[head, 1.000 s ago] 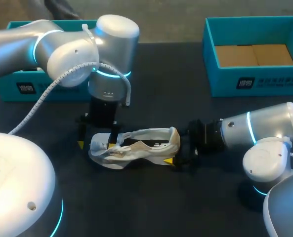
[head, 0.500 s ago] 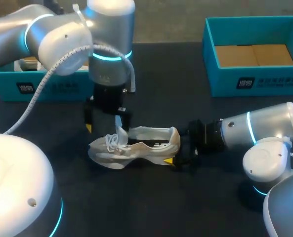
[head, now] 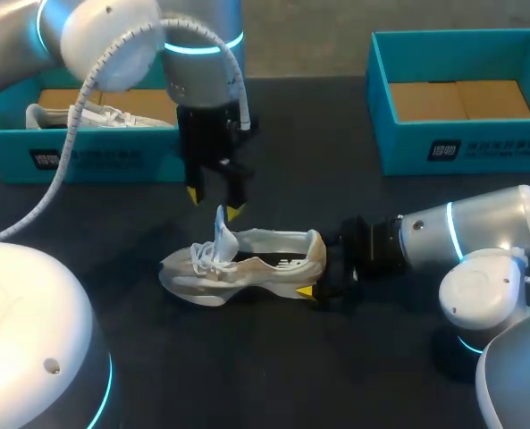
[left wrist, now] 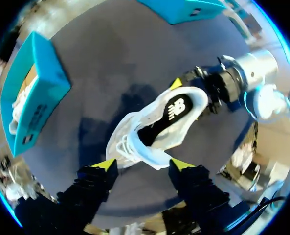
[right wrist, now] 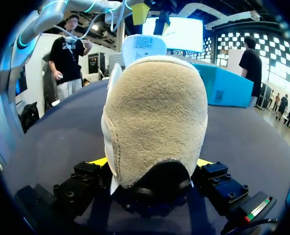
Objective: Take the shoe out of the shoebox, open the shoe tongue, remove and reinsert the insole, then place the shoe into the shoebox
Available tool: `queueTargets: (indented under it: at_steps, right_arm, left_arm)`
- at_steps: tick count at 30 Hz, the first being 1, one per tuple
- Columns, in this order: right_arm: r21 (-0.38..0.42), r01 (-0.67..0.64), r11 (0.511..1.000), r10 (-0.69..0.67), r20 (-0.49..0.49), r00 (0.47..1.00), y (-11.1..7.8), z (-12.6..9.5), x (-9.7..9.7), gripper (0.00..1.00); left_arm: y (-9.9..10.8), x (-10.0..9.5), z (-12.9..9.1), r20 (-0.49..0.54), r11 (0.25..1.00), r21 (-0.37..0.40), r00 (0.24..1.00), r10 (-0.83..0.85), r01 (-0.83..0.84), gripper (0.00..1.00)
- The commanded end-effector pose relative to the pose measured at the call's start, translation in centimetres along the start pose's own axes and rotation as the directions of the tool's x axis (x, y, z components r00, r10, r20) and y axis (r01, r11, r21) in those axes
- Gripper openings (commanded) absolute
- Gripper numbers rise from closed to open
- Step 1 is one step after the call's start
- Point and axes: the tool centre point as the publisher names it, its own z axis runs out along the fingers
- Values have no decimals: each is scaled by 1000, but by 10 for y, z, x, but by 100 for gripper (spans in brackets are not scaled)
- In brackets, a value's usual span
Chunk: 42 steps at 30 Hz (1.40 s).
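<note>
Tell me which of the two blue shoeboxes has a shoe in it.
The left shoebox: a white shoe lies inside it. The right shoebox shows only its bare cardboard bottom.

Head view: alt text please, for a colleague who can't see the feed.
A white shoe stands on its sole on the dark table, its heel gripped by the right claw. The left claw hovers open just above the raised tongue. A second shoe lies in the left shoebox.
</note>
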Motion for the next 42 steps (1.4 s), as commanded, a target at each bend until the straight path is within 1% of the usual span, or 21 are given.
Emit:
queueTargets:
  at_steps: [1,3,5,6,8,27,28,31,33,34,36,38,41,42]
  right_arm:
    - [0,0,1000,0,2,1000,-1,3,0,0]
    - [0,0,1000,0,2,1000,-1,3,0,0]
    - [0,0,1000,0,2,1000,-1,3,0,0]
    - [0,0,1000,0,2,1000,-1,3,0,0]
    - [0,0,1000,0,2,1000,-1,3,0,0]
    - [0,0,1000,0,2,1000,-1,3,0,0]
    - [0,0,1000,0,2,1000,-1,3,0,0]
    - [0,0,1000,0,2,1000,-1,3,0,0]
    - [0,0,1000,0,2,1000,-1,3,0,0]
    - [0,0,1000,0,2,1000,-1,3,0,0]
    - [0,0,1000,0,2,1000,-1,3,0,0]
    - [0,0,1000,0,2,1000,-1,3,0,0]
    - [0,0,1000,0,2,1000,-1,3,0,0]
    - [0,0,1000,0,2,1000,-1,3,0,0]
  left_arm:
    - [-10,4,-4,-84,743,-81,747,660,-665,0]
    - [-8,7,-5,-77,646,-70,650,756,-760,0]
    - [-4,10,-7,-59,544,-38,545,836,-838,0]
    - [-1,12,-8,-60,502,-24,503,862,-864,0]
    - [0,18,-9,-36,441,-4,441,897,-898,0]
    - [0,18,-9,-36,441,-4,441,897,-898,0]
    - [-3,19,-8,-35,440,34,439,898,-897,0]
    - [-11,24,-5,-28,421,77,420,907,-904,0]
    - [-17,30,0,-29,407,67,406,914,-911,0]
    - [-20,34,2,-24,398,84,398,917,-913,0]
    - [-26,41,7,-26,376,70,375,927,-924,0]
    - [-32,47,12,-20,350,82,350,937,-933,0]
    - [-41,56,24,-9,315,98,316,949,-944,0]
    - [-44,59,29,-4,319,94,320,947,-943,0]
